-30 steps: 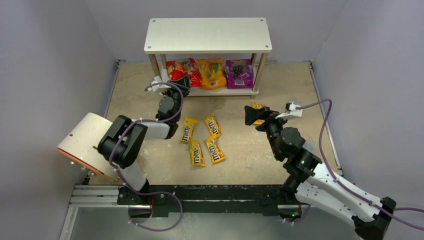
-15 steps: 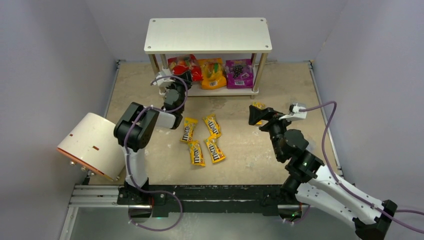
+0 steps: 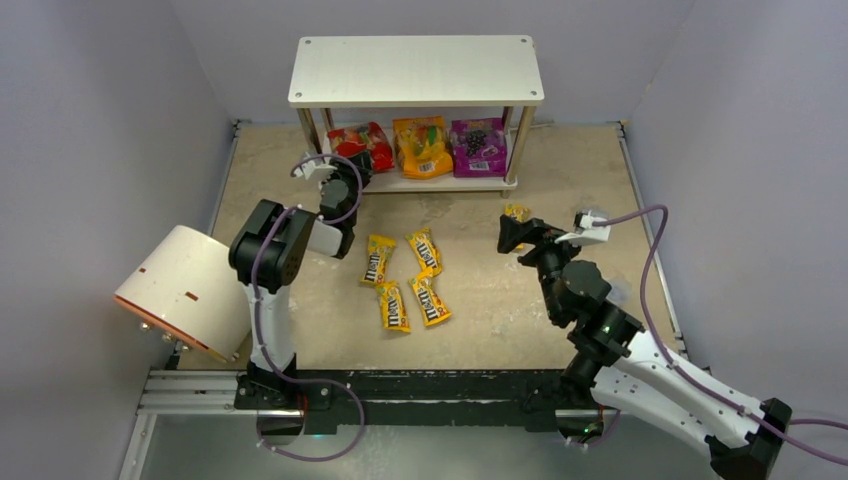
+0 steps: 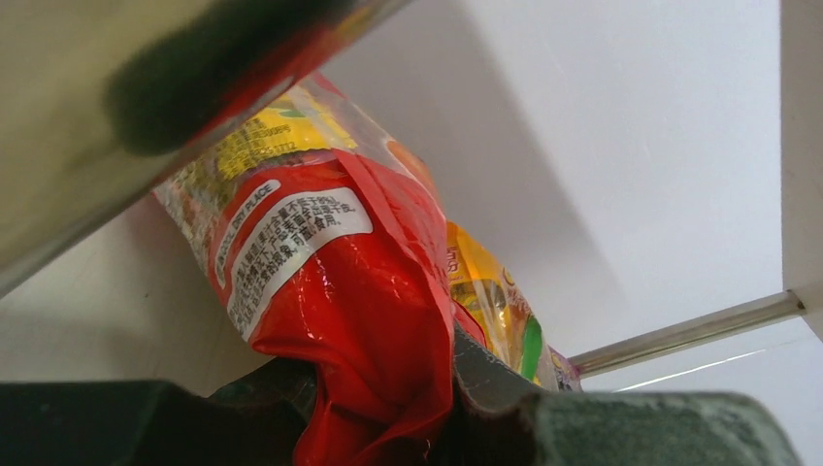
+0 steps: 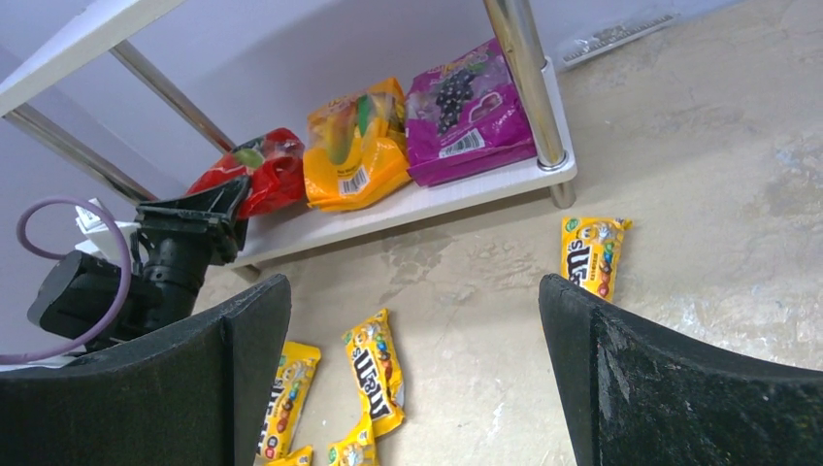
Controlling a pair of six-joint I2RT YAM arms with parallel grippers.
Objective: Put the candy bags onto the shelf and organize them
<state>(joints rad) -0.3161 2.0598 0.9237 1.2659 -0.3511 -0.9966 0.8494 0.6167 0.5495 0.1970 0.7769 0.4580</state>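
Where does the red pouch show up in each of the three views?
Top external: red pouch at the left end of the shelf, lower tier, at the left tool's tip.
Left wrist: fills the centre, close up, lower edge between the fingers.
Right wrist: left of centre, on the lower board.
Shared landmark: the orange pouch right beside it.

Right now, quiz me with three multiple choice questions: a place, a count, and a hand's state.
1. Where on the shelf is the purple pouch? A top board; B lower board; C off it.
2. How many yellow packets lie on the table? A three; B four; C five.
3. The left hand is: A shut on the red pouch; B open, empty; C shut on a yellow packet.
B: it rests there beside the orange pouch. C: four midtable, one by the right hand. A: it pinches red foil.
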